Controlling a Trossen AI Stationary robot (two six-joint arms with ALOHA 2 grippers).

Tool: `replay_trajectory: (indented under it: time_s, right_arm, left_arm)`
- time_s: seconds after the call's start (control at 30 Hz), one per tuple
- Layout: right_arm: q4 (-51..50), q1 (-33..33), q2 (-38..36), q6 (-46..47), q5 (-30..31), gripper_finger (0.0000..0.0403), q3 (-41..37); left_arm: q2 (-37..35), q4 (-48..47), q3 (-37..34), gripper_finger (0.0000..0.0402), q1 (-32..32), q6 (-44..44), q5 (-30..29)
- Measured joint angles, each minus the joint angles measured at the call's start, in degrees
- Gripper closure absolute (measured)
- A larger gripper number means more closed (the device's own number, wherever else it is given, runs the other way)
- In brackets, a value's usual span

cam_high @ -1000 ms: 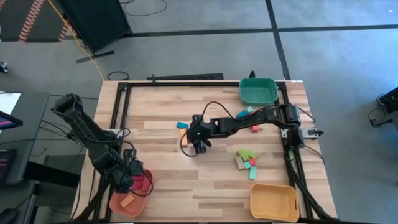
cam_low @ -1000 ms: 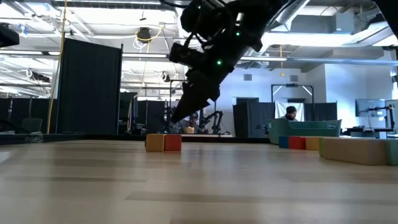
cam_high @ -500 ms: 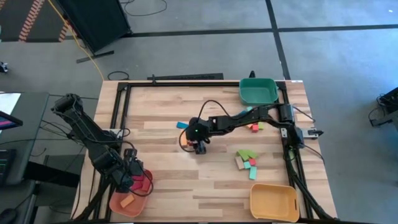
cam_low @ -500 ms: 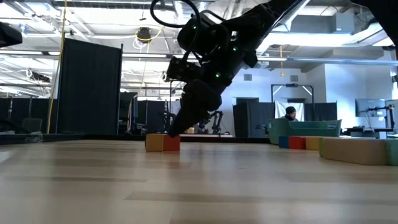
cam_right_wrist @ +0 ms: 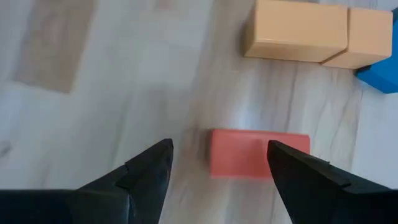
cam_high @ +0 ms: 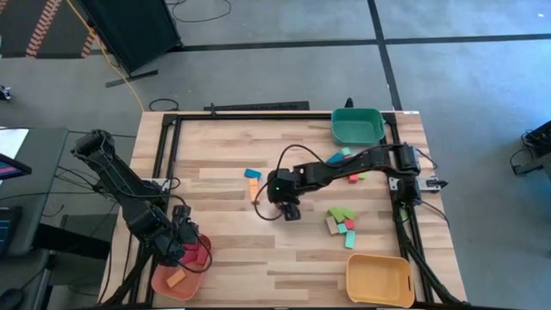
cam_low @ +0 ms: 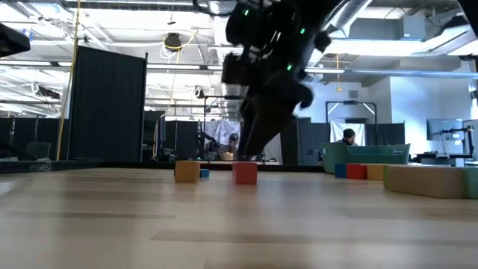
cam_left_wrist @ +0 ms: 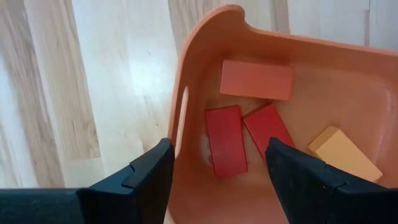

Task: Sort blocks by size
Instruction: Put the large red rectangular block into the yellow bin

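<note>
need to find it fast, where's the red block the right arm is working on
The small red block lies flat mid-table between the right gripper's open fingers, near the orange block.

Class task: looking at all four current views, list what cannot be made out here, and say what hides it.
- The red block: in the high view, the right gripper hides it.
- The salmon tray: in the high view, the left gripper hides part of its contents.
- The block pile: too small to count there.

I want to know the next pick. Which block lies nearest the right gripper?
The red block, alone on the wood just ahead of the open right gripper. The orange block and the blue block lie farther off, side by side.
</note>
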Motion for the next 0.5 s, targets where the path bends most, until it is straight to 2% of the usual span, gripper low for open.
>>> replay_trajectory:
  time_s: [0.23,0.33,0.5]
  right_arm:
    - [-5.04,1.95,-2.61,2.28,0.31,0.0113,0.02]
    - [-3.61,1.92,-3.26,10.75,2.91,0.0113,0.11]
    - [-1.13,-0.07,-2.27,30.60,3.59,0.0113,0.09]
  left_arm:
    - [0.00,0.00,0.00,0.0162,0.02,0.02,-0.37]
    - [0.00,0.00,0.00,0.0162,0.02,-0.01,-0.45]
    - [0.00,0.01,0.00,0.0162,0.02,-0.03,-0.47]
